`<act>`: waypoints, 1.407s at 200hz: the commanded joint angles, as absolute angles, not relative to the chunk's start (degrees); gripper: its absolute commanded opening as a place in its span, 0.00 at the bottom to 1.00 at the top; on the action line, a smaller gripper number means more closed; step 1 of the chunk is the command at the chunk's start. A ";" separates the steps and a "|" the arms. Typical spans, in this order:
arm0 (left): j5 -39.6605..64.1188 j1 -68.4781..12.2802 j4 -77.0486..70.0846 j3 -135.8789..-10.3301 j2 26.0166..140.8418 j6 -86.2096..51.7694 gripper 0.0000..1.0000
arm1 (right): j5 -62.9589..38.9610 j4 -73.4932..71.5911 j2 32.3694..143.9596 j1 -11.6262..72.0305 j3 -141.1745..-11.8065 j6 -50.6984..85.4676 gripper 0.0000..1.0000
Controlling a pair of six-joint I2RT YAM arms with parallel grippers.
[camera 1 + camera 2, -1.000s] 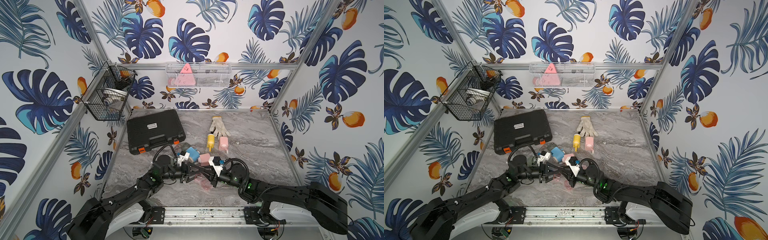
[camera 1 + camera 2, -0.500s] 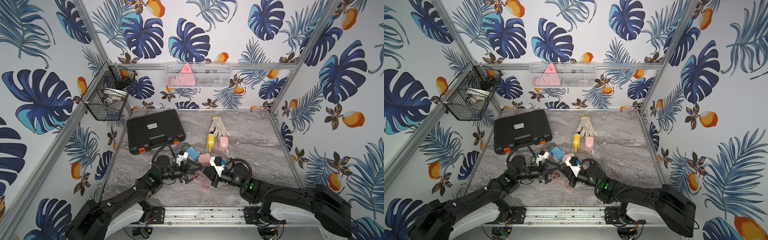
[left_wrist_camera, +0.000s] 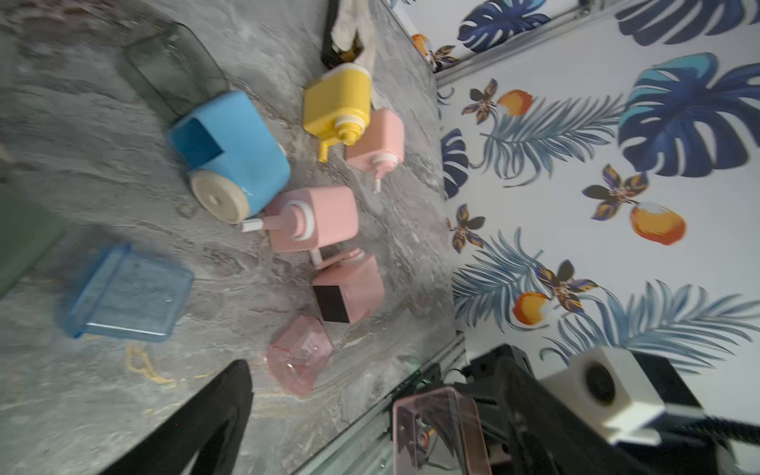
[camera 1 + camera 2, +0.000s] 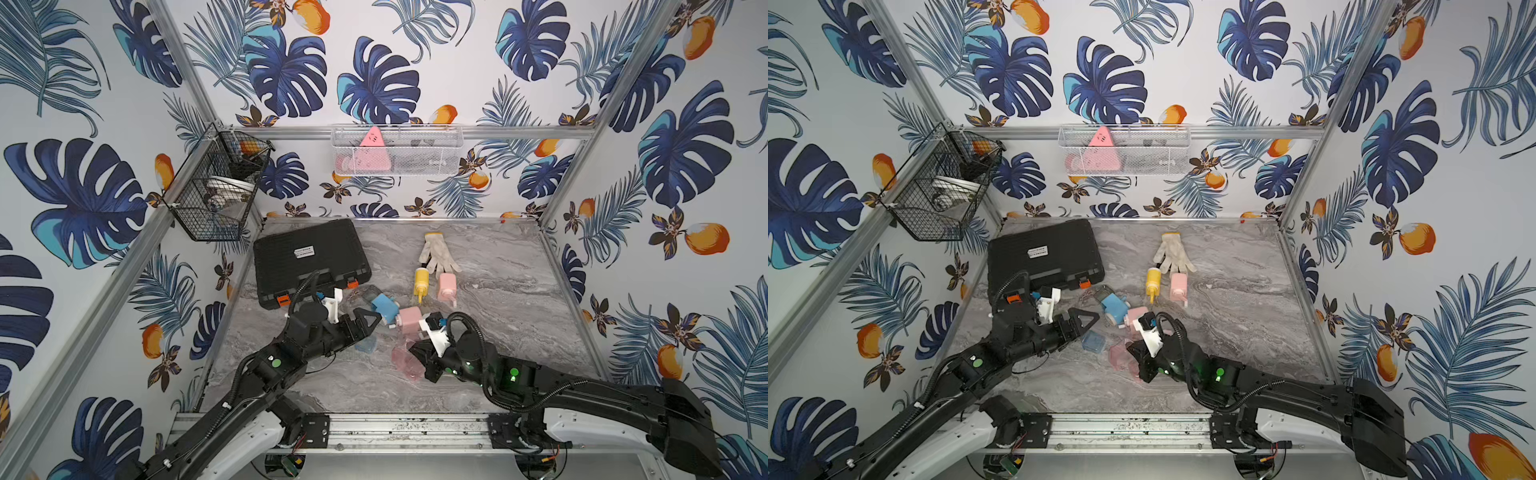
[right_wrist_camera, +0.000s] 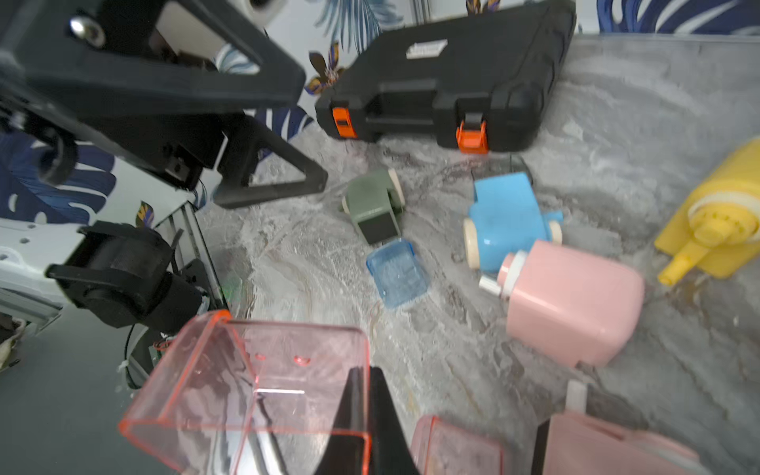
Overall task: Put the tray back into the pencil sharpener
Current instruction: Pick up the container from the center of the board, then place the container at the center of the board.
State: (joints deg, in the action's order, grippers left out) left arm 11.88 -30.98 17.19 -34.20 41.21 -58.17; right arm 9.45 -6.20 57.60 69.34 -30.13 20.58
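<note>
Pink tray [image 5: 246, 370]: thin clear plastic, light, slick, probably brittle. Held well above the table, right gripper [image 5: 364, 395] pinched onto one wall, a sound hold. Left gripper [image 4: 368, 327] spread wide, empty. Open-slot pink sharpener [image 3: 349, 288] nearby.

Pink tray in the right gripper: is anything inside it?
The pink tray looks empty; only one finger of the right gripper, pinching its wall, reaches inside. The part nearest the wrist camera is out of frame.
</note>
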 commanded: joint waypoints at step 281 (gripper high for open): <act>-21.29 -30.86 45.24 -36.51 27.00 -54.43 0.90 | 6.77 46.58 107.93 73.48 -72.18 54.05 0.24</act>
State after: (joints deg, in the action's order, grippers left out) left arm -21.37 -30.94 45.91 -36.40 26.57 -54.52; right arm 7.99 45.50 107.53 73.47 -71.99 53.17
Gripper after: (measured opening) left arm 0.904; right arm 0.230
